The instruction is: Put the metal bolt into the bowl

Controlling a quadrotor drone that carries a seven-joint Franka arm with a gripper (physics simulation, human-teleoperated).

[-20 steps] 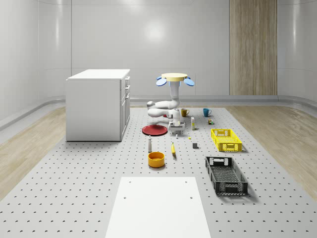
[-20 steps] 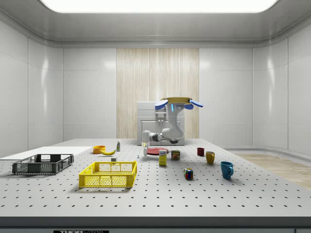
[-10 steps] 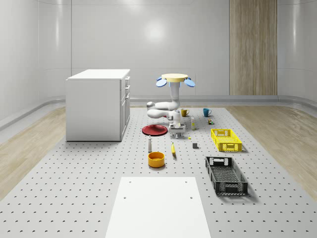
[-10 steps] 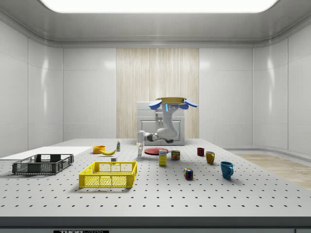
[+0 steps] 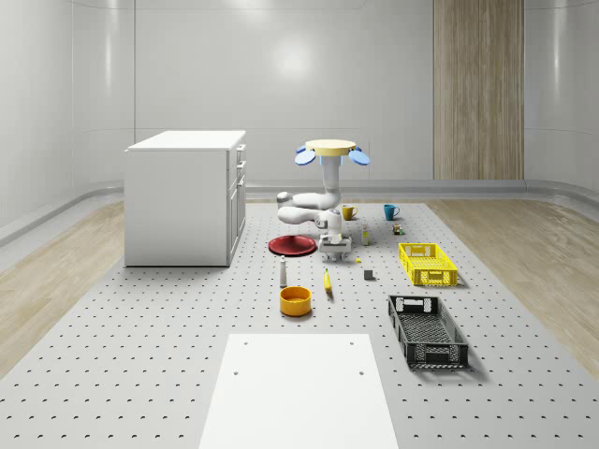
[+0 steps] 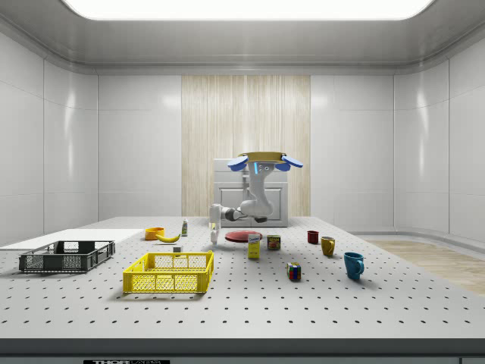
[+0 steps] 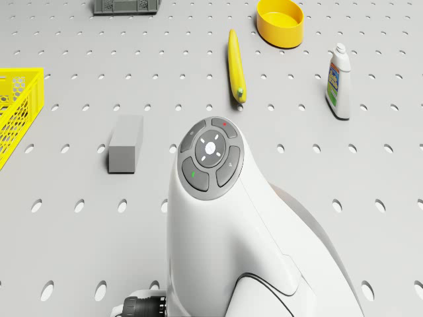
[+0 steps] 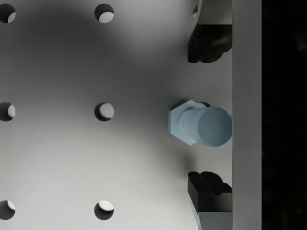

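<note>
Drone (image 5: 328, 147) hovers mid-frame over worktop (image 5: 140, 355). End effector (image 8: 209, 118) spread, straddling upright metal bolt (image 8: 201, 125) at wrist view's right, not pinching yet. Pre-grasp step; next probably close, lift, carry to bowl (image 5: 295, 299).

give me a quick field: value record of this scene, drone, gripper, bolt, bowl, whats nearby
drone: hovers above the perforated table, beside the white cabinet
gripper: low over the table, fingers open, one each side of the bolt, not touching
bolt: metal, standing on its head
bowl: yellow, holding nothing, near the banana
nearby: bottle, grey block
</note>
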